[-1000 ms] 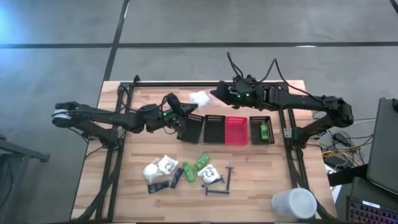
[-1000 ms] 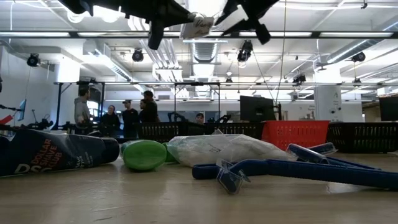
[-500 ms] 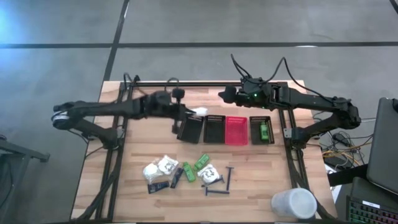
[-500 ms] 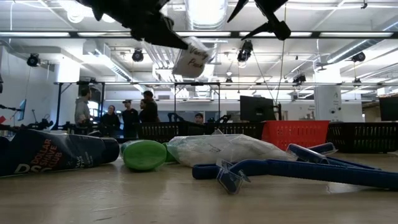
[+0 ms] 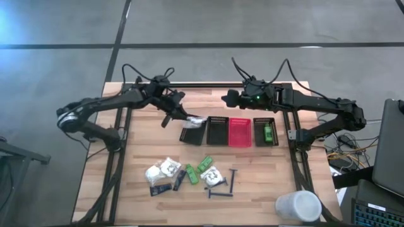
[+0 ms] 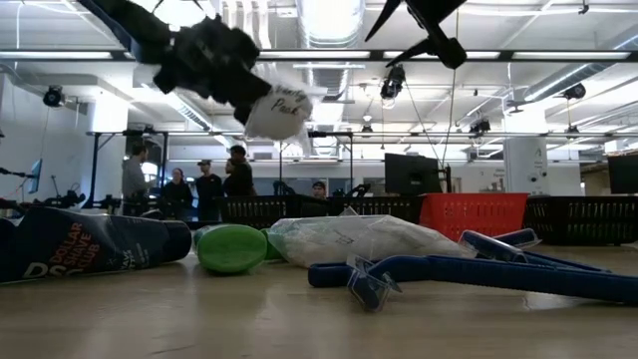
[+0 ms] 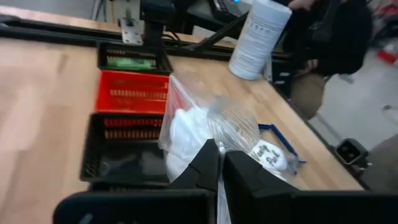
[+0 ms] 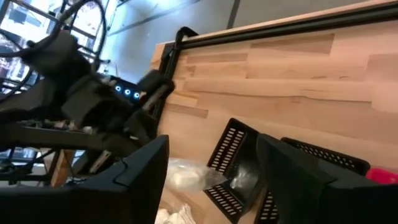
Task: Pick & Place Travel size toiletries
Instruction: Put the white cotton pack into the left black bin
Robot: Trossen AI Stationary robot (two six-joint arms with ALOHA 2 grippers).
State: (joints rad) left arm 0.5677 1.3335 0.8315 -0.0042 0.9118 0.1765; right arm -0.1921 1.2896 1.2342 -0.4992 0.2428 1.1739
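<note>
Over the bins: left gripper (image 5: 183, 117) has come down and turned, now above the leftmost black bin (image 5: 193, 132).
Left gripper's grasp: fingers (image 7: 205, 169) pinched on a white packet (image 5: 194, 120), carried along since more than a second ago.
Packet: hangs just beneath the fingertips, over that bin's near edge.
Right gripper (image 5: 227, 98): fingers spread, empty, drawn slightly back from the left one.
Below the left gripper: remaining toiletries (image 5: 189, 174) unmoved.

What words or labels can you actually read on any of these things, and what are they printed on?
"DOLLAR SHAVE CLUB", partly cut off, on the dark tube lying on the table.
Handwritten-style black lettering on the white packet held by the left gripper: "Pack", the rest less clear.
Faint print on the large white cup: too small to read.
</note>
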